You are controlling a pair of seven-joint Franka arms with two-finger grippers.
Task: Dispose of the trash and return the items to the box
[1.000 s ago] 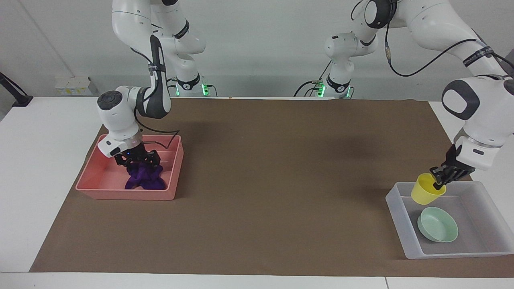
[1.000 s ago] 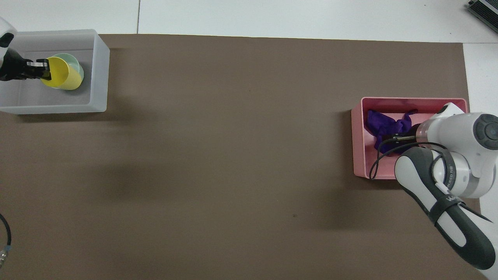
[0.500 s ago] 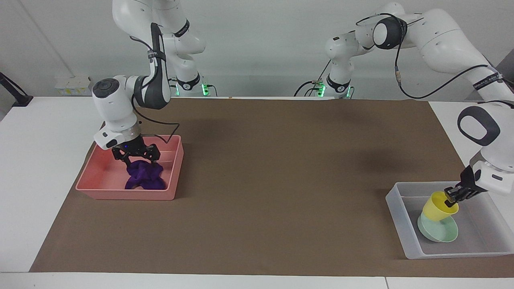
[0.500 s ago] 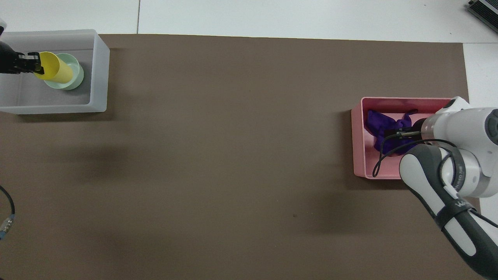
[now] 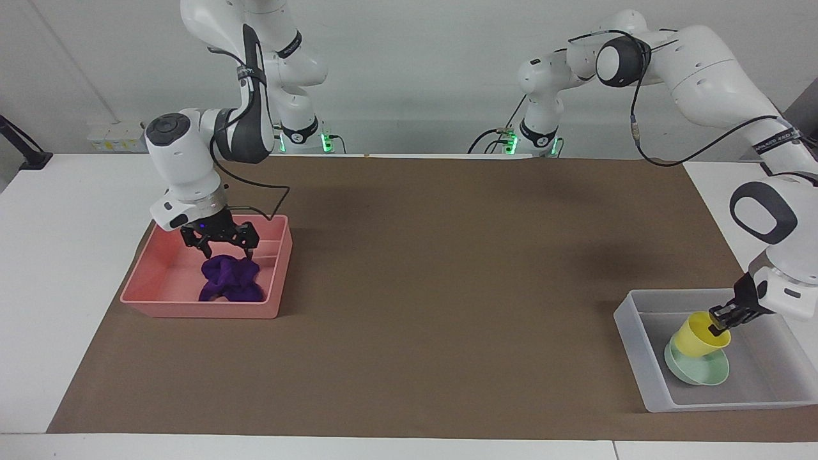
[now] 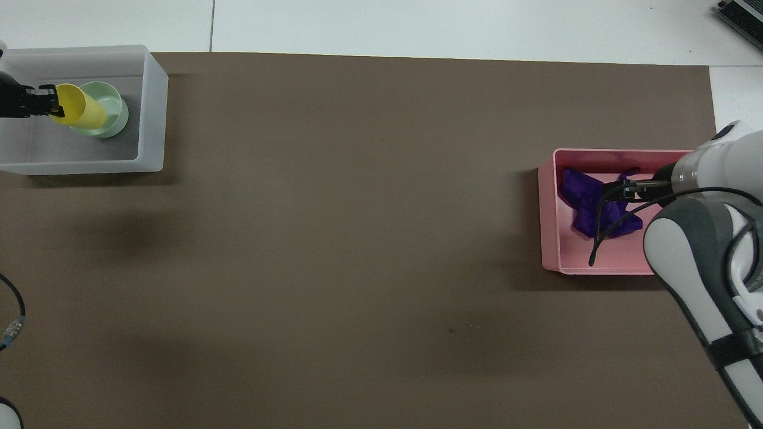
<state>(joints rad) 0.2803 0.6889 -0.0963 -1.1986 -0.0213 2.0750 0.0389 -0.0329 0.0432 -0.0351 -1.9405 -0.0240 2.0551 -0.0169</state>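
Your right gripper [image 5: 220,246] has lifted, fingers spread, off the purple cloth [image 5: 230,280] left in the pink tray [image 5: 153,281] at frame left, so the trash looks done, while at lower right your left gripper [image 5: 721,317], clamped on the yellow cup [image 5: 700,335], has set it tilted into the green bowl [image 5: 700,370] in the box [image 5: 639,345].

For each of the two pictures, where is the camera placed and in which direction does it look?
Facing view: high across the table, looking at the robots; both arms and bases show, right gripper over the purple cloth.
Overhead view: above the robots' end, looking steeply down; both grippers and the right forearm show.
Both share: pink tray, translucent box, yellow cup, green bowl.
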